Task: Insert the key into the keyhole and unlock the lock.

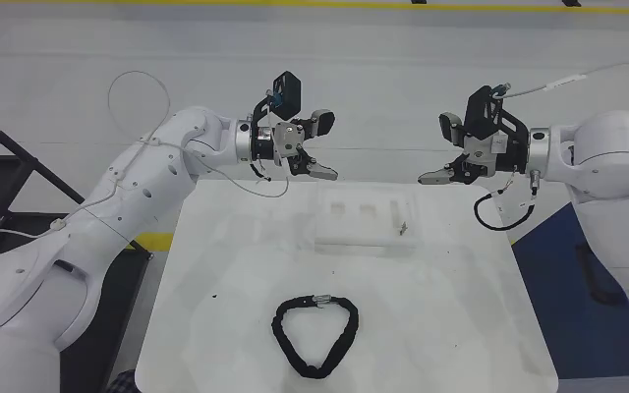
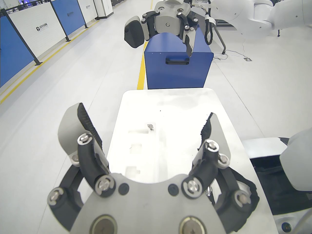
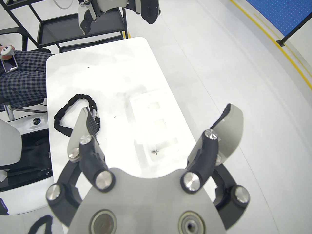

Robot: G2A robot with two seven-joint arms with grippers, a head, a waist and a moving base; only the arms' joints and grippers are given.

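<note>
One white table (image 1: 442, 324), foam tray (image 1: 366, 218) toward far edge. Left gripper (image 1: 329, 147) and right gripper (image 1: 439, 150) hover over far edge, fingers spread wide, holding nothing. Chain lock (image 1: 316, 371) lies mid-table toward near edge, well apart from both. Key (image 1: 403, 229) in tray's right-end recess, nearer right gripper.

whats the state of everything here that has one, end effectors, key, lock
left end effector: open, holding nothing, up in the air
right end effector: open, holding nothing, up in the air
key: lying loose in a recess of the foam tray, not held
chain lock: closed in a loop, flat on the table, no key in it
</note>
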